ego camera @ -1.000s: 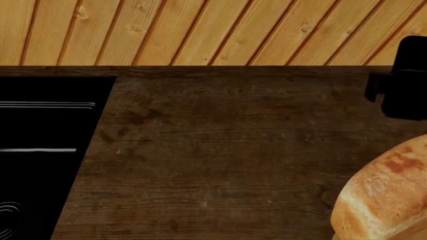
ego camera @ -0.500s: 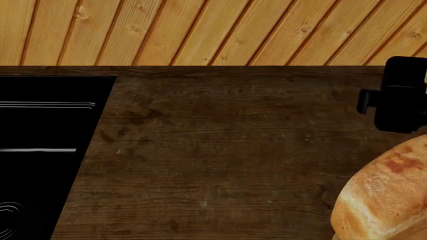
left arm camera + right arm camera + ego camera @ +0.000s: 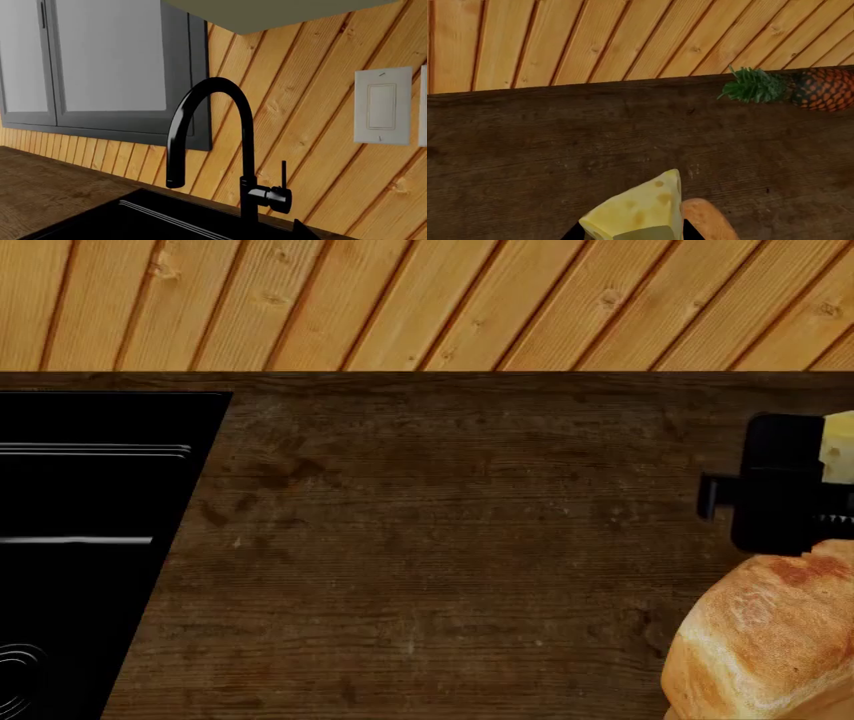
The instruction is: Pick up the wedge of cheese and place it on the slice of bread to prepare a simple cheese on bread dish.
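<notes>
Left wrist view: plank wall, black faucet (image 3: 220,155), sink; we cannot see the left gripper.

Head view: dark countertop (image 3: 454,540). Right gripper (image 3: 787,495), frame right, above the bread (image 3: 761,630).

Right wrist view: cheese (image 3: 637,212) clamped low centre; pineapple (image 3: 800,87) upper right. We judge an early release could drop it beside the bread.

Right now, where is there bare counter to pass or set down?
Bare wooden counter lies between the black sink and the slice of bread, back to the plank wall. The right edge is crowded: the right gripper holds the wedge of cheese there, with a pineapple by the wall.
</notes>
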